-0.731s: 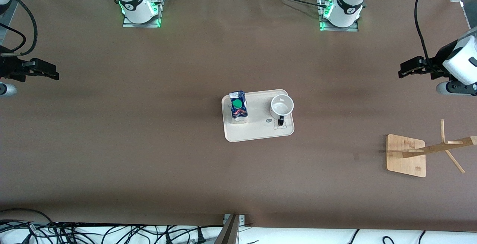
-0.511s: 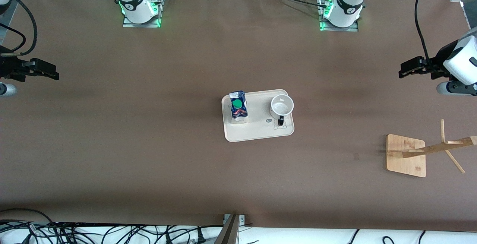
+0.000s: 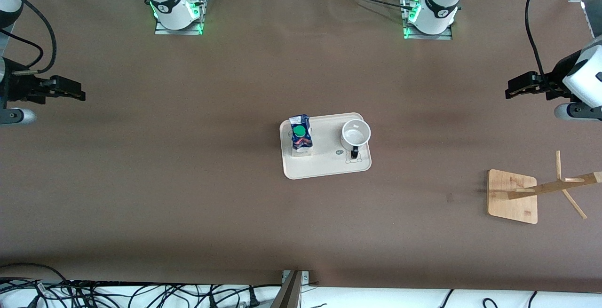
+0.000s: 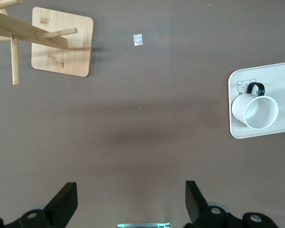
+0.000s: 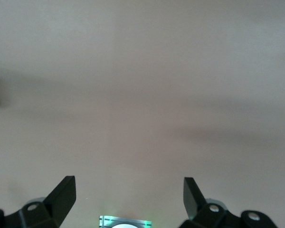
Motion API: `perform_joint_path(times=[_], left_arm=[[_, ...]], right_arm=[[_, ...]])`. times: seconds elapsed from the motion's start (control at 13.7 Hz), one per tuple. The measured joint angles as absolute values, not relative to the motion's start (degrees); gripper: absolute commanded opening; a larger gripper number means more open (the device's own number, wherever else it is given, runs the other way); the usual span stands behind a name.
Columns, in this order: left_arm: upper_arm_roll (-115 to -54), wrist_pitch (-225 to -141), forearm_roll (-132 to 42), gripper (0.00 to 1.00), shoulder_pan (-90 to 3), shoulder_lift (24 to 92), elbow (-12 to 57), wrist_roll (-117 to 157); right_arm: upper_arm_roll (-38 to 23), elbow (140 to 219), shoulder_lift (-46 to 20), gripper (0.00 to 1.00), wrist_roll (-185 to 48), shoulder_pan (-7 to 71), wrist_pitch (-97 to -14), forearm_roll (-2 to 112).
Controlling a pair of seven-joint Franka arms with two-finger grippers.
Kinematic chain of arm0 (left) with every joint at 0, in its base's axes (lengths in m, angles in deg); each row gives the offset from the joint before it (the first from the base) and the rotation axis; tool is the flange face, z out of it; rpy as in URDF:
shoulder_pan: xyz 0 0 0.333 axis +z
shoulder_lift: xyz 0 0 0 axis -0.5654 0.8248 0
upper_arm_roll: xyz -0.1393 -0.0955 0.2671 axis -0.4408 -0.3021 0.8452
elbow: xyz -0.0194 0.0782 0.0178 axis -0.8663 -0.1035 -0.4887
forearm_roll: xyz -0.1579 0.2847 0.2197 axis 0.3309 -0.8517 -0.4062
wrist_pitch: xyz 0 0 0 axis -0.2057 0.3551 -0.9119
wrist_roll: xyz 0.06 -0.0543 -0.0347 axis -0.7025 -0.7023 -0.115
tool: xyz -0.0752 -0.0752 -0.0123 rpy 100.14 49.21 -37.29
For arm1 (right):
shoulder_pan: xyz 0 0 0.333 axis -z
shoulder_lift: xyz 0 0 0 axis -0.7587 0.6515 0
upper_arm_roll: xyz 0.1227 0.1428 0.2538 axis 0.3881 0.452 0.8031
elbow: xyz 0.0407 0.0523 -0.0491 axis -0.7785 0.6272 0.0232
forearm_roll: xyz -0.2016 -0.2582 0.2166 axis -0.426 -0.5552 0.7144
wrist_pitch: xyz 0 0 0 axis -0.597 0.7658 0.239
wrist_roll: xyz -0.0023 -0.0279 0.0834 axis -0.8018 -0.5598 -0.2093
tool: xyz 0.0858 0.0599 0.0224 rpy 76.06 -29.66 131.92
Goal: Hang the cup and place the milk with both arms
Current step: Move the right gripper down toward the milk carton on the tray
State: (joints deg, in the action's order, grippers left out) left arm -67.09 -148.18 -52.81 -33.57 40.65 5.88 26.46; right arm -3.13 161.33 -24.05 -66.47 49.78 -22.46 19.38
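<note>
Two arms are cut off at the front view's edges, so you see little but their grippers. The right gripper, fingers spread wide, has moved inward over bare table; the left gripper, also spread, barely shifted. Between them, well apart from both, the milk and cup stand on the tray, unchanged.
</note>
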Motion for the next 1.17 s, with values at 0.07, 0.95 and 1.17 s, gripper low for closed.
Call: perform_joint_path(times=[0.07,0.95,1.17], left_arm=[[-67.1,-148.2,-52.8,1.00,-33.6,40.5,5.9,26.5],[-67.5,-148.2,-52.8,1.00,-33.6,40.0,5.9,26.5],[-67.5,-148.2,-52.8,1.00,-33.6,40.0,5.9,26.4]], right_arm=[[-3.0,161.4,-23.6,1.00,-66.5,49.5,-22.5,20.5],[-2.5,161.6,-14.2,1.00,-80.9,29.8,-35.4,25.1],[-2.5,161.5,-13.0,1.00,-89.0,25.1,-37.4,25.1]])
